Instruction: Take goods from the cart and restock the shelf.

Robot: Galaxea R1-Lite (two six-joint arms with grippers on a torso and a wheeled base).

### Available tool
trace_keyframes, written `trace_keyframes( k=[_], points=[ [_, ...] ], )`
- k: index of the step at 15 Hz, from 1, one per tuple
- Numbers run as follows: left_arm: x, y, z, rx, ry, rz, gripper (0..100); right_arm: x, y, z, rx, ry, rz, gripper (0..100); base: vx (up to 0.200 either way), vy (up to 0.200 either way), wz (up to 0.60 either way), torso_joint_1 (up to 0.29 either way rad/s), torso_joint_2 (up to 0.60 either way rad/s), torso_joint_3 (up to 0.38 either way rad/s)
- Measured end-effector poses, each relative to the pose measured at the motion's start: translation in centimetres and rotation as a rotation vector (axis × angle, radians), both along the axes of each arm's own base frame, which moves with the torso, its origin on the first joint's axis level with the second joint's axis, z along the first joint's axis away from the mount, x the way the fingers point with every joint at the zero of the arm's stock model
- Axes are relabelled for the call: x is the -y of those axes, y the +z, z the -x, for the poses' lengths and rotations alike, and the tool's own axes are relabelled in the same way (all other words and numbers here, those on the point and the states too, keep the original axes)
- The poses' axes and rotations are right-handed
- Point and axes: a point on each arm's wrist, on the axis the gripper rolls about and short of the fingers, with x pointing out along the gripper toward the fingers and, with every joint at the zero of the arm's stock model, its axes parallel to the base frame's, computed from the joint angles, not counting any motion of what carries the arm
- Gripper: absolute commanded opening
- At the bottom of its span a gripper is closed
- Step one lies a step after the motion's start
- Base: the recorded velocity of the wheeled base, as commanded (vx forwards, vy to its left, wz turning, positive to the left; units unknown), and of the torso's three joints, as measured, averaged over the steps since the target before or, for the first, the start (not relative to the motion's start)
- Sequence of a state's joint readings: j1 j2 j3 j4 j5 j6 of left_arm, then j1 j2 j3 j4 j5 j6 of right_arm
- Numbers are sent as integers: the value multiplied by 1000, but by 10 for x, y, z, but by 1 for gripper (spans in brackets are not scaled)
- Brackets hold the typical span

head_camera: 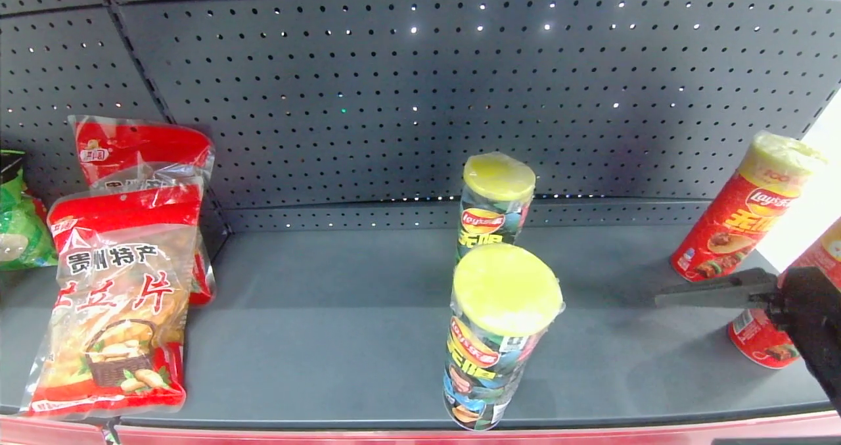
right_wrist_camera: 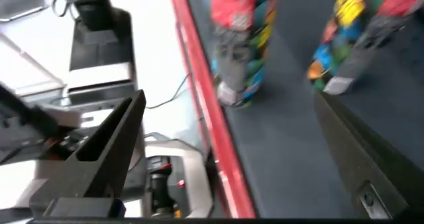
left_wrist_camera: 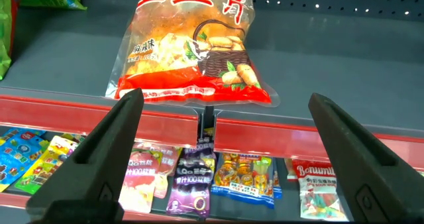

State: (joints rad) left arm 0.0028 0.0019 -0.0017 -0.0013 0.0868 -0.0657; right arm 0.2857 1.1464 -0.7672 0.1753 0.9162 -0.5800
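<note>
The right claw [right_wrist_camera: 225, 101] is spread wide and holds nothing. It sits just beside a red can [head_camera: 755, 340] standing at the right end of the shelf [head_camera: 341, 313]. The left claw [left_wrist_camera: 225, 97] is spread too, near a bag [left_wrist_camera: 192, 45]. I think the can is light, stiff, slick and tippy. Best to hold its middle, not the lid.

The front chip can [head_camera: 502, 336] stands upright on the shelf [head_camera: 328, 340]. A second can [head_camera: 494, 202] stands just behind it, red bags [head_camera: 115, 313] well to its left, and red cans [head_camera: 742, 211] to its right.
</note>
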Motion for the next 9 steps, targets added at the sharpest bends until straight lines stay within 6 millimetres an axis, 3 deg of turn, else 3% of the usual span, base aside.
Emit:
trace_keyframes(
  k=[4,9],
  points=[
    [0,0,0,0,0,0,100,-13,17,-22,32,19,1,100,0,0,0,0,0,0],
    [0,0,0,0,0,0,100,-49,32,-23,80,192,-25,100,0,0,0,0,0,0]
  ],
)
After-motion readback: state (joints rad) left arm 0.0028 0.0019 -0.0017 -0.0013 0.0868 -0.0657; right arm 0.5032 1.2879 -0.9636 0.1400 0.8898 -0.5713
